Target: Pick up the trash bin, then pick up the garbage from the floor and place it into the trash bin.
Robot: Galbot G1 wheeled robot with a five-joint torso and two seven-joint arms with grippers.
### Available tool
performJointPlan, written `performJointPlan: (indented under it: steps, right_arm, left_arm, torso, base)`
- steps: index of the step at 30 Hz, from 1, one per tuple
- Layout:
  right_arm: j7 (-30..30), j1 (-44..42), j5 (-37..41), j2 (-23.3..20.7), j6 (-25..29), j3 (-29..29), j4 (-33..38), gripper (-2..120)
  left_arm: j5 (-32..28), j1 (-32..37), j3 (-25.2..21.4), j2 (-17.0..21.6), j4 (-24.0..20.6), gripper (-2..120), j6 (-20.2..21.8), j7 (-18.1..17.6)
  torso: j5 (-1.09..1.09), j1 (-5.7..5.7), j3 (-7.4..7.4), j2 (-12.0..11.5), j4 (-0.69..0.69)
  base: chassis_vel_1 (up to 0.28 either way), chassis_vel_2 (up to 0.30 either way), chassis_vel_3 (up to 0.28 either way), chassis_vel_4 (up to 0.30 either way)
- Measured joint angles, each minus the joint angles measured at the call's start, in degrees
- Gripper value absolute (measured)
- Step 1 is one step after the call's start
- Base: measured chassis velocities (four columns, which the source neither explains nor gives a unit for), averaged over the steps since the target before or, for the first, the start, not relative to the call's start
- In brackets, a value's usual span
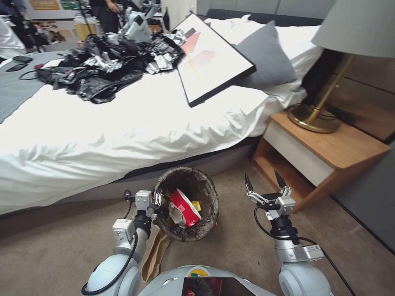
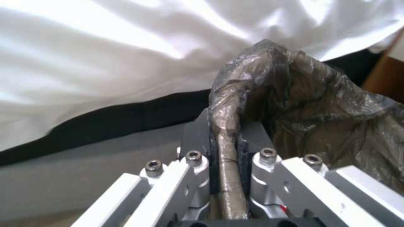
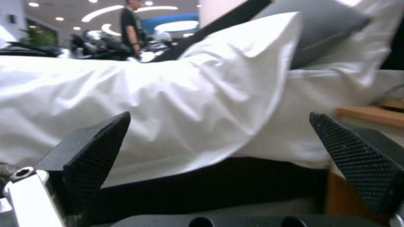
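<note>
Beside the bed's point(image 1: 123, 135) near edge, our left claw point(image 1: 157, 204) clamps the rim of the small round dark bag-lined trash bin point(image 1: 204, 193), keeping it open upward with its red-and-white paper carton point(image 1: 184, 207). Our right claw point(image 1: 266, 186) hovers released nearby, free to gather.

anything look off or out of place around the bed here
Yes. A framed picture lies tilted on the bed, propped against a grey pillow, and crumpled black plastic sheets are heaped on the bedding. The left tool grips the trash bin by its rim; the right tool hangs open.
</note>
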Motion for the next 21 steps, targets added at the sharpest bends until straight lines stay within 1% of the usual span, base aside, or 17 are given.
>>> performJointPlan:
  steps: [12, 16, 21]
  right_arm:
    - [-0.27, 0.62, 0.23, -0.34, -0.88, -0.06, -0.14, 100]
    - [-0.35, 0.85, 0.29, -0.45, -1.21, -0.15, -0.28, 100]
    - [-0.49, 1.22, 0.31, -0.57, -1.53, -0.28, -0.31, 100]
  left_arm:
    - [0.31, 0.50, 0.02, 0.04, -0.02, 7, -0.08, 0.11]
    - [0.28, 0.48, -0.02, 0.11, -0.02, 7, -0.09, 0.12]
    - [0.28, 0.50, -0.07, 0.17, -0.03, 7, -0.09, 0.13]
  torso:
    - [0.00, 0.00, 0.00, 0.00, 0.01]
    - [0.00, 0.00, 0.00, 0.00, -0.01]
    - [0.00, 0.00, 0.00, 0.00, 0.01]
  base:
    - [0.131, 0.118, 0.128, 0.133]
    - [0.121, 0.130, 0.114, 0.116]
    - [0.121, 0.132, 0.136, 0.133]
